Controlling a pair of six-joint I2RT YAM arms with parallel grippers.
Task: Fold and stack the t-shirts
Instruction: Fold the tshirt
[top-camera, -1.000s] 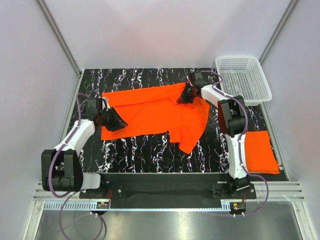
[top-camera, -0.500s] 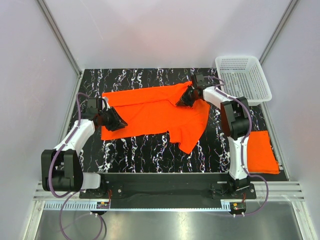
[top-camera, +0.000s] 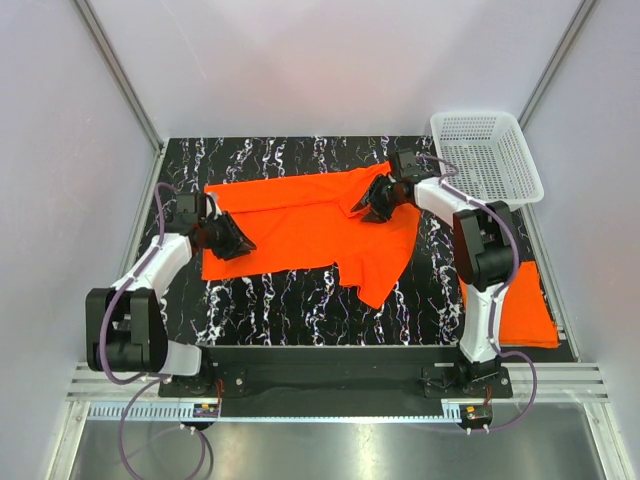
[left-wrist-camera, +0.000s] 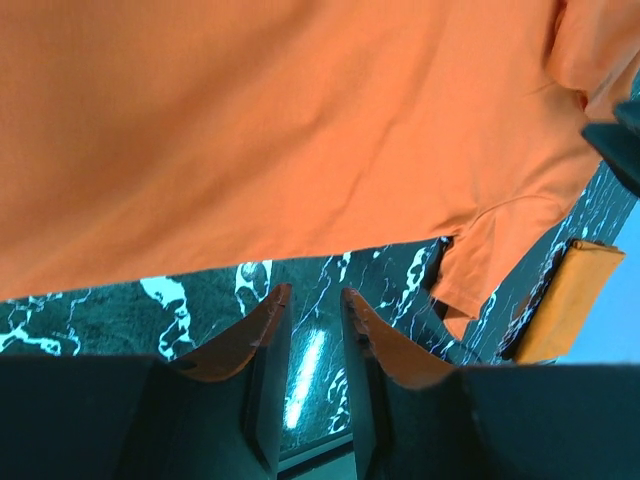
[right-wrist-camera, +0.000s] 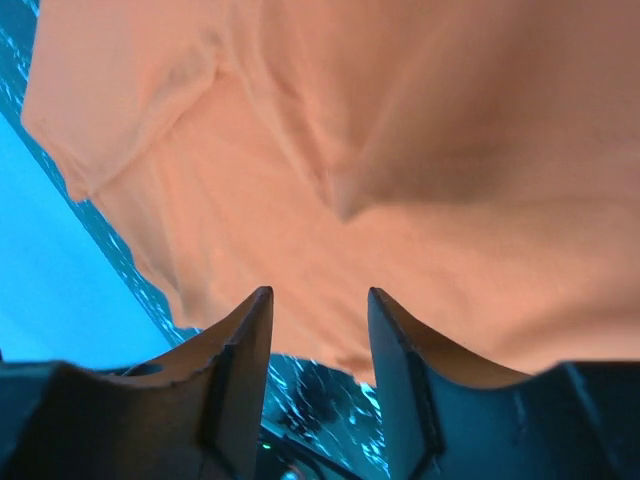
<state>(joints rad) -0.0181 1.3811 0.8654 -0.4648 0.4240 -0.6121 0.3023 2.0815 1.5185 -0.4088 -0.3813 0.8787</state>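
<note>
The left arm (top-camera: 150, 280) rises from its base at the lower left of the overhead frame, and its white forearm slants up and to the right. The left gripper (top-camera: 228, 240) lies low over the table, pointing right at the left edge of the spread t-shirt (top-camera: 300, 225). In the left wrist view its fingers (left-wrist-camera: 262, 335) stand a narrow gap apart. Only the black marbled table (top-camera: 300, 300) shows between them, and the shirt's hem runs just beyond the tips, so the gripper is slightly parted and holds nothing.

The right arm (top-camera: 485, 260) stands up from its base at the lower right and bends at the elbow. Its white link then leans up and to the left. The right gripper (top-camera: 378, 203) points left and down over the upper right part of the spread t-shirt, near a raised fold of cloth. In the right wrist view its fingers (right-wrist-camera: 245, 335) are clearly apart, with orange cloth beyond the gap and none pinched between them, so the gripper is released.

The spread t-shirt lies flat across the middle of the table, with one sleeve hanging toward the lower centre of the frame. A folded t-shirt (top-camera: 525, 305) lies at the lower right edge of the table, partly behind the right arm. A white mesh basket (top-camera: 487, 155) sits at the upper right corner.
</note>
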